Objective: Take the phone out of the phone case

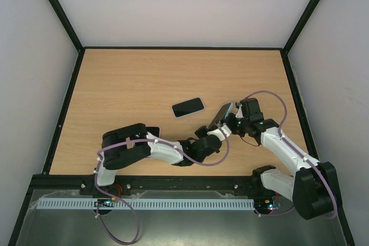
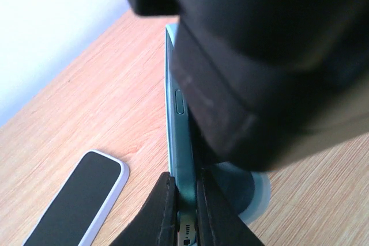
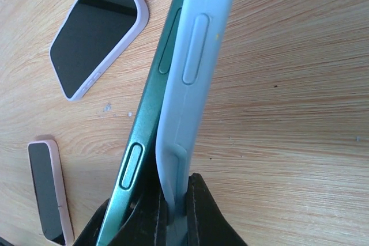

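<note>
I am seeing both arms reaching in over the surface [image 1: 132, 84], with their claws working on the same item at about 3 o'clock from its centre. The left claw [image 2: 184, 188] is pinching fully shut on the thin edge of the teal phone [image 3: 141, 136], one finger on each face, and a port on the phone's end is showing between the fingers. The right claw [image 3: 176, 194] is closed just as tight, its fingers biting on the wall of the pale blue phone case [image 3: 196, 44]. The pair is standing on edge, tilted, lifted off the wood. In the right wrist view the phone is sitting only partly in the case: near that claw its long side is standing clear of the case wall with a gap between them, while at the far end the two are running together, so that end is looking seated. Side buttons are showing on both the phone's edge and the case's wall. At 9 o'clock from the held pair, near by but not touching, a lilac-cased phone [image 1: 188, 107] is lying flat with its dark screen up. At about 8 o'clock from that one, a pink-cased phone [image 3: 49, 191] is lying flat too, partly hidden under the left arm in the top view.
</note>
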`<state>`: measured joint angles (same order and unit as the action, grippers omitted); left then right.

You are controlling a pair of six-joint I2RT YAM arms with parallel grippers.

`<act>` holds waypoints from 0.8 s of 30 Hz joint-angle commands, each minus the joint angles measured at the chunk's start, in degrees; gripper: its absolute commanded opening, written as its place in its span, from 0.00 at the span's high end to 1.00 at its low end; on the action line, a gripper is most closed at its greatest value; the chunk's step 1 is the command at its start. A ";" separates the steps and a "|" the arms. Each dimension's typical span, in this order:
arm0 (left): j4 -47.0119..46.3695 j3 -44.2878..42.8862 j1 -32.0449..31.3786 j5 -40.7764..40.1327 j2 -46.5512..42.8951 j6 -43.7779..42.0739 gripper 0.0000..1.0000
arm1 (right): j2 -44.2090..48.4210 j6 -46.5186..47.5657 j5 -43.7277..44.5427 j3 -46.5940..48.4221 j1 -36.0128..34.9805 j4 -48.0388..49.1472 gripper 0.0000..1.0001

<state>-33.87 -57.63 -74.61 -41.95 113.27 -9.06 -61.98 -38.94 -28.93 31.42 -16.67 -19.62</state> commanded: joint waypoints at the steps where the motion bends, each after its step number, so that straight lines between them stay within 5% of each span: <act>1: -0.44 0.38 0.38 -4.12 -5.11 5.27 0.97 | -0.19 4.06 7.09 1.72 0.40 -3.34 0.98; 13: 5.29 -0.77 2.36 -0.79 -11.00 14.03 0.97 | 0.26 7.36 11.85 4.69 0.41 -5.42 0.98; 24: 2.61 7.84 2.46 -0.17 -19.79 20.91 0.98 | -0.66 14.37 16.43 10.44 0.38 -6.60 0.98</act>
<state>-27.40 -53.34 -71.92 -36.64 100.55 7.09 -61.93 -30.15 -29.04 40.10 -19.14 -24.43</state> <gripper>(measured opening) 0.050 0.030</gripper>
